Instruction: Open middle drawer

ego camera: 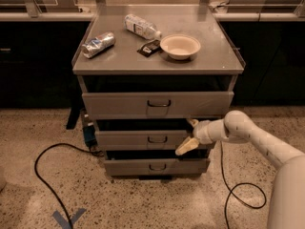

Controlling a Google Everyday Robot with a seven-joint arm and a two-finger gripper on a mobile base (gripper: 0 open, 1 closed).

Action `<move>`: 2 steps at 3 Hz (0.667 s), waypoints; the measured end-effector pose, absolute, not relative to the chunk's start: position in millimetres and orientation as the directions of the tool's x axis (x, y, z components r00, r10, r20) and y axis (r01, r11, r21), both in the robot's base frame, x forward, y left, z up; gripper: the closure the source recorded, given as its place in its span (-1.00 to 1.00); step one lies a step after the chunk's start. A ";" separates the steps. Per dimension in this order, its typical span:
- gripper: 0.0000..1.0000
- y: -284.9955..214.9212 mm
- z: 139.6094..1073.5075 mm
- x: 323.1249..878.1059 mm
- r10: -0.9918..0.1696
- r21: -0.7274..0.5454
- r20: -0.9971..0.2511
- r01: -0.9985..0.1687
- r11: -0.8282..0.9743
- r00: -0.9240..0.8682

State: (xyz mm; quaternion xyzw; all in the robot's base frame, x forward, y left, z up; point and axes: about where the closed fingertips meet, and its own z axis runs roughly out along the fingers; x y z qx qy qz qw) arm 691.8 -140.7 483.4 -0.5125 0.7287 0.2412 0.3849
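The middle drawer (126, 140) is a low grey front with a small dark wire handle (156, 139), set between a taller top drawer (114, 104) and a bottom drawer (126, 167). It stands slightly out from the cabinet, with a dark gap above it. My gripper (189, 135) is at the right end of this drawer's front, to the right of the handle. It is open, with one finger (192, 123) at the drawer's upper edge and the other (186, 147) at its lower edge. It holds nothing.
On the cabinet top (214, 56) lie a crushed can (97, 45), a plastic bottle (142, 27), a dark packet (148, 47) and a bowl (180, 46). Black cables (45, 175) run over the floor left and right (245, 197). A blue object (89, 133) sits at the cabinet's left. Dark counters stand behind.
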 end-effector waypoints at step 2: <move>-1.00 -112.9 417.2 614.7 -0.593 0.031 -0.768 -0.939 0.341 -0.240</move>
